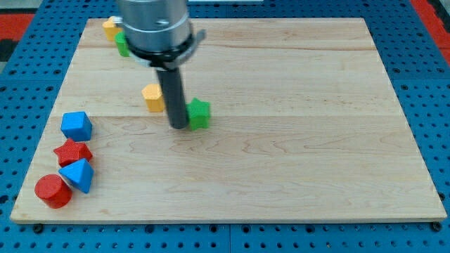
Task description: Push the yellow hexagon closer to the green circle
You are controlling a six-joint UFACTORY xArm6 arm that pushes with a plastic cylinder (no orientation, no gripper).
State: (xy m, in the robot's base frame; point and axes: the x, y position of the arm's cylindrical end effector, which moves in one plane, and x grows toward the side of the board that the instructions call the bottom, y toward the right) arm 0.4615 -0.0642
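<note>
A yellow hexagon block [152, 98] lies on the wooden board [295, 140], left of centre. My tip [178, 127] rests on the board just below and right of it, a short gap away. The tip touches or nearly touches the left side of a green star block [200, 114]. A second green block [122, 44] sits near the board's top left, partly hidden behind the arm's body; its shape is unclear. A second yellow block [110, 28] lies just above and left of that green block.
At the view's lower left a blue block [76, 126], a red star-like block [72, 151], a blue triangle [78, 174] and a red circle [53, 191] stand clustered near the board's left edge. A blue pegboard surface [28, 84] surrounds the board.
</note>
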